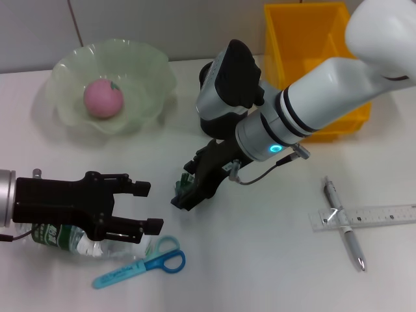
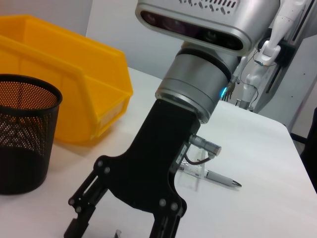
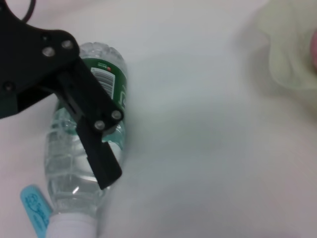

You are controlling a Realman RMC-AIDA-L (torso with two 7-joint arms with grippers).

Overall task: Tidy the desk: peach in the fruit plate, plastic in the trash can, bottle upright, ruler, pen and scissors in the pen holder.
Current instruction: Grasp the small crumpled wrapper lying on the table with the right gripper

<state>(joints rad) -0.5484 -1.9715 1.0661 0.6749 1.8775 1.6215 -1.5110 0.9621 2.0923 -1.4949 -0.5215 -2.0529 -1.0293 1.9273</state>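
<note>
Left pincer poised over the fallen bottle on the counter (image 1: 260, 260).

The right pincer (image 1: 185, 195) hangs mid-counter; it is open. The left pincer (image 1: 140, 208) hovers spread wide and empty above the bottle (image 1: 65, 239). Best to lower squarely and close across the labelled middle, then tip it up. The bottle lies on its side, clear, green-labelled, white-capped, beside the scissors (image 1: 140, 266).

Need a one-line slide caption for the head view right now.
Open left hand over the lying clear plastic bottle; right hand low at mid-table; pink peach in green plate.
</note>
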